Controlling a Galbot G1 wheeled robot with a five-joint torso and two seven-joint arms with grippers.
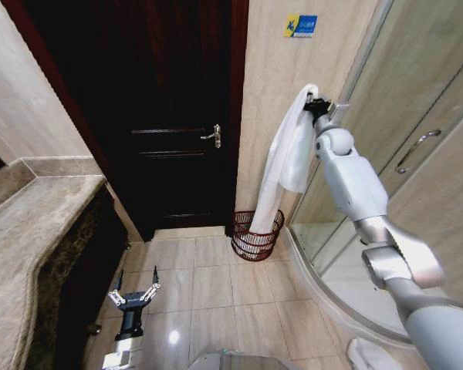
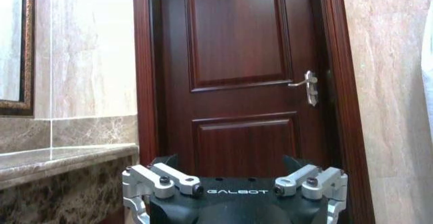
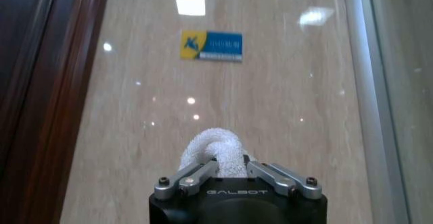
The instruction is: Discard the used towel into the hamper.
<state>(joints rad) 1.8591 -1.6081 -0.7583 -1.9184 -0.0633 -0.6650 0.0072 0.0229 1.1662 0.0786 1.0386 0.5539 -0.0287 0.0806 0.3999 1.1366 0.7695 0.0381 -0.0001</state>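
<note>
A white towel (image 1: 287,154) hangs long and limp against the beige wall, its lower end reaching down to the hamper (image 1: 256,235). The hamper is a small round dark red openwork basket standing on the floor by the wall, right of the door. My right gripper (image 1: 315,105) is raised high and shut on the towel's top; in the right wrist view the bunched towel (image 3: 214,150) sticks out between the closed fingers (image 3: 196,176). My left gripper (image 1: 134,284) hangs low near the floor beside the counter, open and holding nothing.
A dark wooden door (image 1: 162,116) with a metal handle (image 1: 213,136) stands left of the hamper. A marble counter (image 1: 31,231) runs along the left. A glass shower enclosure (image 1: 417,146) with a curved base fills the right. The tiled floor (image 1: 208,285) lies between.
</note>
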